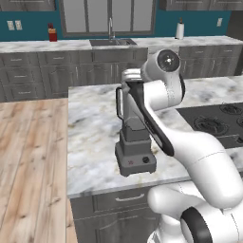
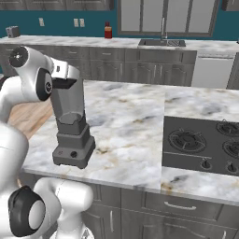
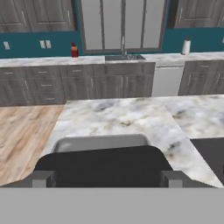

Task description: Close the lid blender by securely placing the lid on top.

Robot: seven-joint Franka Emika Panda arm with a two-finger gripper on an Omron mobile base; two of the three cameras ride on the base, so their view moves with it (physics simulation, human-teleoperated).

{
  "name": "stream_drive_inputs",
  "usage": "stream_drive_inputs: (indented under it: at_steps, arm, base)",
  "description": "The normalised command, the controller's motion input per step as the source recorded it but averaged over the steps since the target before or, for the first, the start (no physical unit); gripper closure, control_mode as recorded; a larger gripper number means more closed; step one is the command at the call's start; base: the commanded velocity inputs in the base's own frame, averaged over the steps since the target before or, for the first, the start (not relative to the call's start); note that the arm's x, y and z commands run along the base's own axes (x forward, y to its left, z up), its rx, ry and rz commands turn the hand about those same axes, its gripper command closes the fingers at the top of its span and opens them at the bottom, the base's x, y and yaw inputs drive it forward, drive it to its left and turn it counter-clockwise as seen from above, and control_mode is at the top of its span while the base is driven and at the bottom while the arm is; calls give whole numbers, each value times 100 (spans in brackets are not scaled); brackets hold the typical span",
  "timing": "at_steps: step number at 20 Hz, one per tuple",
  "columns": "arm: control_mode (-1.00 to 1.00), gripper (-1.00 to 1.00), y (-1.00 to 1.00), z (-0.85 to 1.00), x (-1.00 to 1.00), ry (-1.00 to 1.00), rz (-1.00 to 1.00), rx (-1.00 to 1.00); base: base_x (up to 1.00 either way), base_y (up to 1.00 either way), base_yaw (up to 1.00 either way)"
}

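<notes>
**Lid hovering right at the jar mouth, tricky bit is seating it square**

So the end effector (image 2: 65, 80) sits right over the top of the blender (image 2: 71, 130), which stands on the marble tabletop (image 2: 130, 126) near its front edge. From the hand view, the lid (image 3: 103, 164) is the broad black slab directly in front of and between the fingertips (image 3: 42, 178), and the grey rim of the jar mouth peeks out just beyond it. Looks to me like the end effector is pinching the lid from both sides, with one pad at each end of the slab.

In the right base view the dark slab sits at the jar's top edge, directly under the hand. I honestly can't tell whether it's already touching the rim or just above it.

What could go wrong from here, in my view:

- The jar is square and tapered, so if the lid is rotated a little relative to the mouth, a corner catches on the rim and it ends up cocked rather than seated.
- Letting go before it's fully down could let it slide off toward the tabletop below the hand.
- Pushing down off-centre could tip or scoot the whole blender, since it's tall on a small base and close to the tabletop's edge.

The stove burners (image 2: 186, 139) are well off to the side, not a concern.
</notes>
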Motion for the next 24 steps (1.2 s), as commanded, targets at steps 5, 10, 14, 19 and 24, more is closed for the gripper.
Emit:
stream_drive_inputs:
  at_steps: [5, 10, 14, 19, 24]
  arm:
    - [-100, 100, 0, -7, 38, 0, 0, 3]
    - [-100, 100, 0, -10, 32, 0, 0, 1]
    - [-100, 100, 0, -25, 5, 0, 0, 0]
    - [-100, 100, 0, -37, 6, -5, 0, -2]
    - [-100, 100, 1, -35, 0, -14, 0, -3]
  base:
    - [0, 0, 0]
    - [0, 0, 0]
    - [0, 0, 0]
    - [0, 0, 0]
    - [0, 0, 0]
